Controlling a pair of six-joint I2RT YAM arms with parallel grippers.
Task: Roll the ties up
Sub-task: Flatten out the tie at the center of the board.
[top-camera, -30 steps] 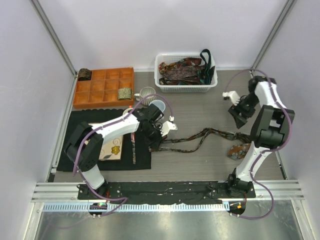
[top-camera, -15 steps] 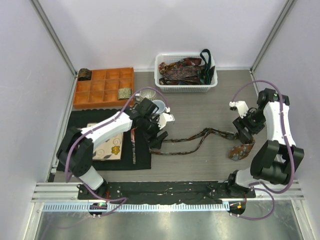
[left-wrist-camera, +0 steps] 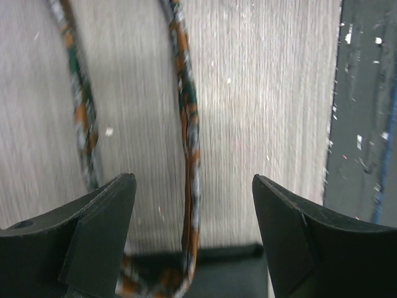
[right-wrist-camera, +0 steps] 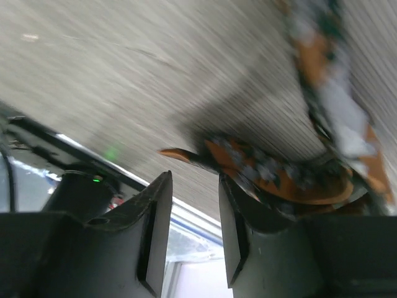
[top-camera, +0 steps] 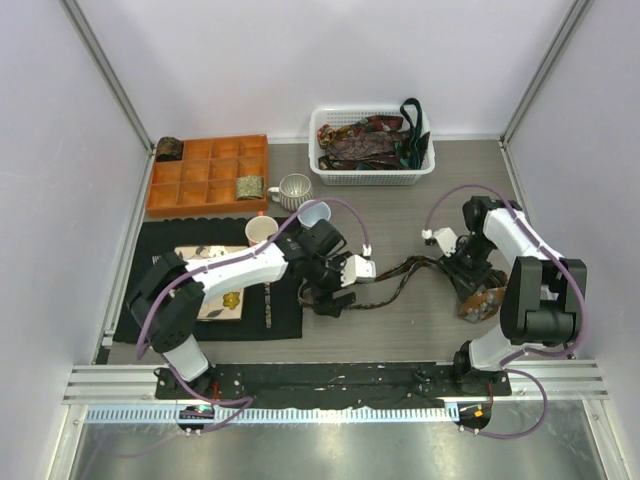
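left gripper (left-wrist-camera: 193,186) released, right gripper (right-wrist-camera: 193,177) closing at the wide end

item: patterned tie (top-camera: 410,270), doubled, flat across the middle of the desk (top-camera: 400,335) toward its right edge, unrolled.
left gripper: jaws wide, straddling one strand, grasping nothing; clenched a second ago.
right gripper: half closed beside the tie's tip, grip cannot be told; arm has come down since.
step: taking hold before rolling.
next: likely the right gripper opening again, then moving away.

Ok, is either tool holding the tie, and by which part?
Neither, it seems. The left tool stands open over the tie; the right tool shows an empty gap beside its wide end.
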